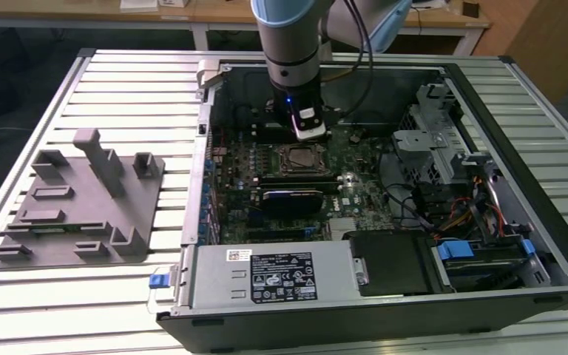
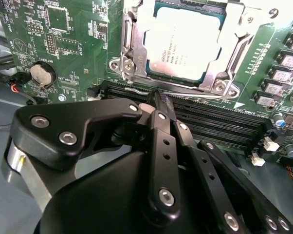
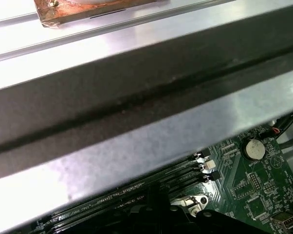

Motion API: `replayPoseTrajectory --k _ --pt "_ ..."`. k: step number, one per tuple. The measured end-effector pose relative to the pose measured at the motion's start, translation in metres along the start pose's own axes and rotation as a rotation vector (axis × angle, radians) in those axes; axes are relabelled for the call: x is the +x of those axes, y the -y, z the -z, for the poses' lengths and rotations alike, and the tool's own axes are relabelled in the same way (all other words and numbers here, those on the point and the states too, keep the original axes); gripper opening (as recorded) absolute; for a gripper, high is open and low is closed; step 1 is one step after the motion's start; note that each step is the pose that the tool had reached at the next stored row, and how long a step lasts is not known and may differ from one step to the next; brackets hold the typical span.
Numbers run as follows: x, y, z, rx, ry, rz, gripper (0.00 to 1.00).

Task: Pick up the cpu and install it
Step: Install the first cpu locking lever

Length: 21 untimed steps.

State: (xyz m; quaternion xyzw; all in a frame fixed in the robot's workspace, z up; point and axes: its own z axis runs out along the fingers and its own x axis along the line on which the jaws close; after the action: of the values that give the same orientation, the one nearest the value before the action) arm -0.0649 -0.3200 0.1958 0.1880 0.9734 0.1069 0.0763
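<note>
On the exterior view's left, a grey plastic tray with upright posts (image 1: 77,203) lies on the pale slatted metal table (image 1: 126,89), well apart from the arm; no chip shows on it. Right of it lies the open black desktop computer case (image 1: 383,185) w/ a green motherboard (image 1: 358,192) inside; near the front edge a silver power-supply box w/ a label (image 1: 274,274).

The blue-and-silver robot arm (image 1: 289,44) reaches down into the case; its black gripper (image 2: 156,105) hovers over the board, just beside the back edge of the square black socket w/ a metal frame (image 1: 300,157) in the exterior view.

In the second wrist view the small flat square cpu w/ silvery-grey metal top (image 2: 183,44) sits inside the socket's metal frame (image 2: 224,73), flat and squared w/ it; the black memory slots (image 2: 210,122) run between socket and gripper. The gripper's black fingers (image 2: 161,109) look pressed together, tips meeting, nothing pinched between them, apart from the chip.

To the right in the first wrist view, a round silver coin battery (image 3: 252,148) on the board, below the case's metal rim (image 3: 137,141).

Judgement: pick and place look done, cpu is in the socket; whether the frame is latched down I cannot tell, so locking may be left.
</note>
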Motion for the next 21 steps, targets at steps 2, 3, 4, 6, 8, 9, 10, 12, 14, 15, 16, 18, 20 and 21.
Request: replayPoseTrajectory --k 2,3,4,6,8,9,10,12,14,15,16,18,20,21 --pt "0.0 0.0001 -0.0003 0.0001 0.0001 0.0 0.11" --pt "0.0001 0.0001 -0.0005 0.0 0.0002 0.0 0.11" --pt "0.0001 0.0001 -0.0008 -0.0001 0.0002 0.0 0.11" --pt "0.0 0.0002 -0.0012 -0.0001 0.0002 0.0 0.11" --pt "-0.0002 0.0002 -0.0014 0.0001 0.0001 0.0 0.11" --pt "-0.0002 0.0002 -0.0014 0.0001 0.0001 0.0 0.11" --pt "-0.0002 0.0002 -0.0014 0.0001 0.0002 0.0 0.11" --pt "-0.0004 0.0003 -0.0015 -0.0002 0.0001 0.0 0.11" --pt "-0.0012 0.0012 -0.0014 -0.0003 0.0001 0.0 0.11" --pt "-0.0016 0.0017 -0.0013 -0.0002 0.0001 0.0 0.11" --pt "-0.0019 0.0021 -0.0012 -0.0002 0.0001 0.0 0.11" --pt "-0.0022 0.0026 -0.0015 -0.0002 0.0002 0.0 0.11" --pt "-0.0025 0.0032 -0.0017 0.0 0.0001 0.0 0.11" --pt "-0.0026 0.0036 -0.0018 0.0 0.0001 0.0 0.11"
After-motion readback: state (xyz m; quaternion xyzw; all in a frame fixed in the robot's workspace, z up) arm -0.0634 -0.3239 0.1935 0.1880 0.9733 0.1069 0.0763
